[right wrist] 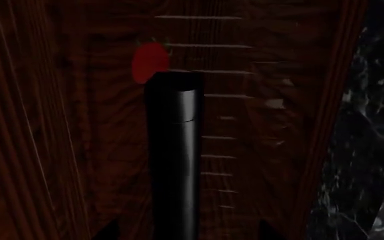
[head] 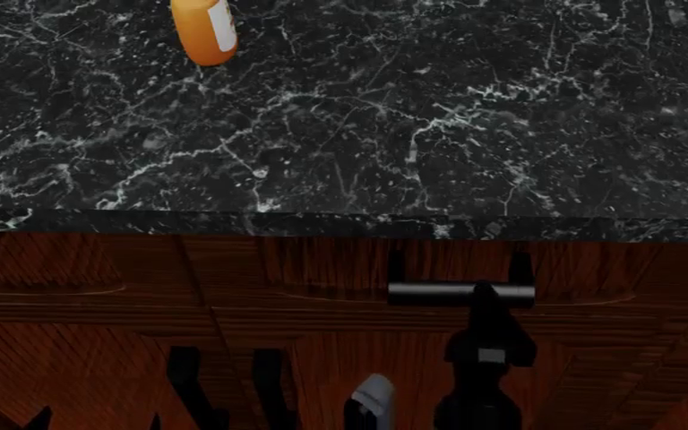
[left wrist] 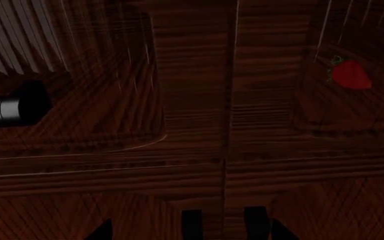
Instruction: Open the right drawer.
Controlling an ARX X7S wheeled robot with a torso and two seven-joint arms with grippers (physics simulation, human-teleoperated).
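**Right drawer: gripper arriving at handle**

1. Right gripper (head: 484, 296): nearest item, reaching up from the head view's lower edge and meeting the handle's mid-span. Whether its jaws are lying apart, together or clamped on the bar cannot be told; the wrist view is showing only the bar running between 2 dark tips.
2. Left gripper (left wrist: 225, 220): hanging before the cabinet seam, well apart from the right drawer's handle. Only dark tips are showing; its state cannot be told.
3. Handle (head: 460, 290): silver bar on 2 black posts, long axis running level, parallel to the counter edge.
4. Drawer (head: 631, 269): sitting just under the counter (head: 344, 134), right of the seam, front facing the robot, looking closed. A red spot (right wrist: 150, 61) is showing on its panel.
5. Bottle (head: 204, 30): orange, lying far back on the counter.

Handling note: the jaws are best straddling the bar squarely between the posts, closing fully, then pulling straight toward the robot, at right angles to the bar.
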